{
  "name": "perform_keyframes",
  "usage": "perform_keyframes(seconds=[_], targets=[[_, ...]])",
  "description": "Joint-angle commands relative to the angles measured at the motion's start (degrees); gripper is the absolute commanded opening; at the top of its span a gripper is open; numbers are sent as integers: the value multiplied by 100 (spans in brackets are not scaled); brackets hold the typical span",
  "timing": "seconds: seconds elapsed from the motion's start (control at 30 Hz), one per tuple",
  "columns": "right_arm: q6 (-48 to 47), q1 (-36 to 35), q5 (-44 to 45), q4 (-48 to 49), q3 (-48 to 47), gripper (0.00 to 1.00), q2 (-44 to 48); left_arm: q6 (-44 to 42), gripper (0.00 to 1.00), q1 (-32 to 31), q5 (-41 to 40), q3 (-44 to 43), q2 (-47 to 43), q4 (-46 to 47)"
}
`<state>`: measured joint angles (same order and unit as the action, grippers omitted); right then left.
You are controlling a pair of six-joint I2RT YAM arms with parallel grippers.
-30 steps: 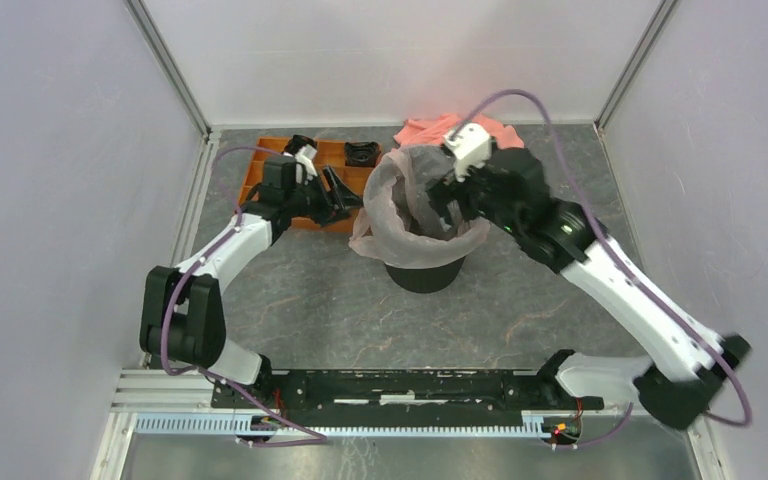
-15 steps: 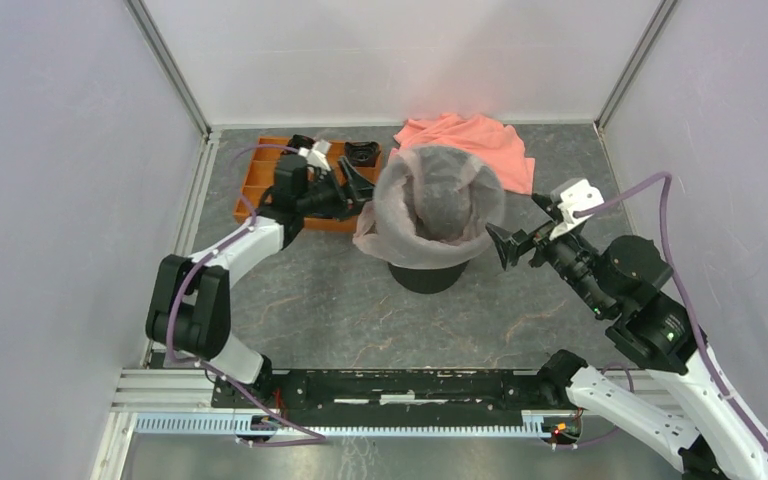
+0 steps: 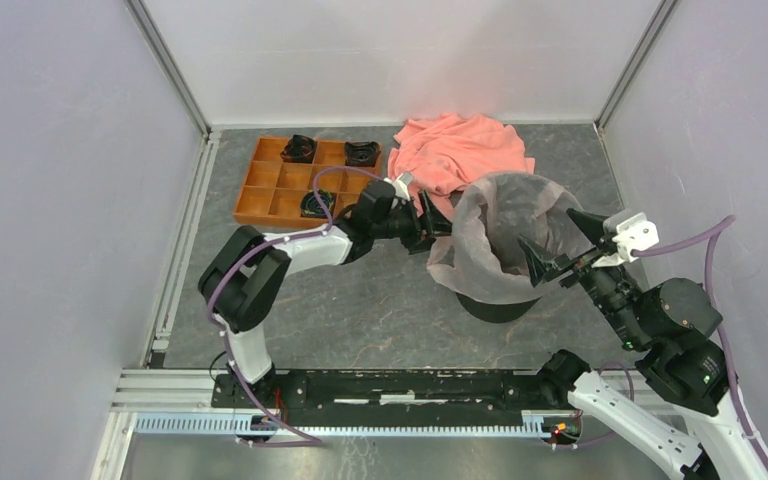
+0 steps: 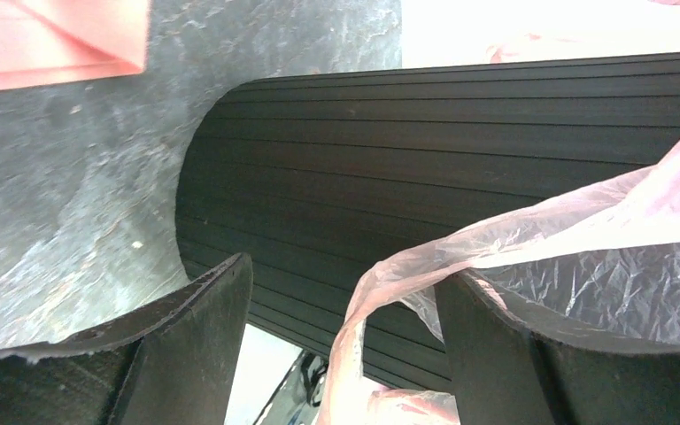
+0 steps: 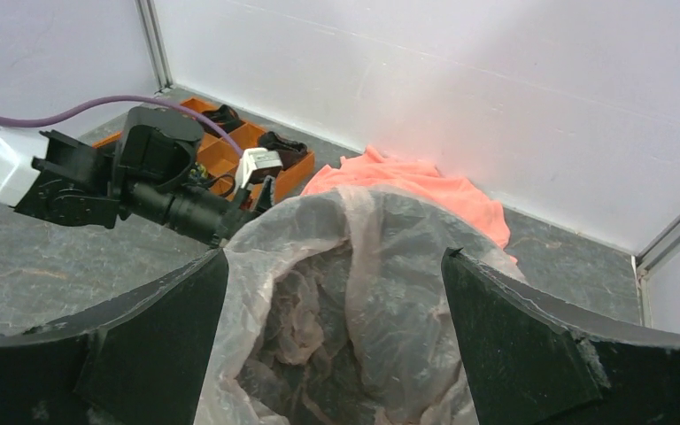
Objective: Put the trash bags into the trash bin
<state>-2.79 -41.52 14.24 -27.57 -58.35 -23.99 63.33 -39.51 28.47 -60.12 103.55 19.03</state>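
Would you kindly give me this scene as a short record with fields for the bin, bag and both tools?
Bin: round black plastic bin, right of centre
Bag: thin pale pink film bag, lining the bin, draped over its rim
Left tool: open, at the bag's left edge
Right tool: open, by the bin's mouth
Elsewhere: salmon-orange cloth behind bin; orange compartment tray far left

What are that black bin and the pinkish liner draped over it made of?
The trash bin looks like matte black moulded plastic: fine, even ribs run along its wall. The trash bag seems to be thin plastic film: translucent pale pink, finely crinkled, shiny along the creases.
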Motion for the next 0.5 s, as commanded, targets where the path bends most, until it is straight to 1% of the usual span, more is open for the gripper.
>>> perform_keyframes(seconds=[0.0, 0.1, 0.23, 0.27, 0.33, 0.47], targets=[[119, -9, 85, -105, -42, 98, -62, 445, 81, -444, -149, -618, 384, 566], [163, -13, 63, -119, -84, 98, -54, 454, 80, -687, -162, -688, 528, 626], [212, -10, 102, -172, -107, 98, -50, 351, 82, -674, -107, -593, 369, 528], [208, -14, 118, -191, -107, 98, -58, 219, 83, -668, -95, -661, 260, 329], [217, -6, 165, -196, -104, 98, -75, -283, 84, -637, -224, -881, 41, -437], [209, -14, 244, -210, -157, 98, -147, -1530, 86, -387, -1173, -1140, -732, -2171]])
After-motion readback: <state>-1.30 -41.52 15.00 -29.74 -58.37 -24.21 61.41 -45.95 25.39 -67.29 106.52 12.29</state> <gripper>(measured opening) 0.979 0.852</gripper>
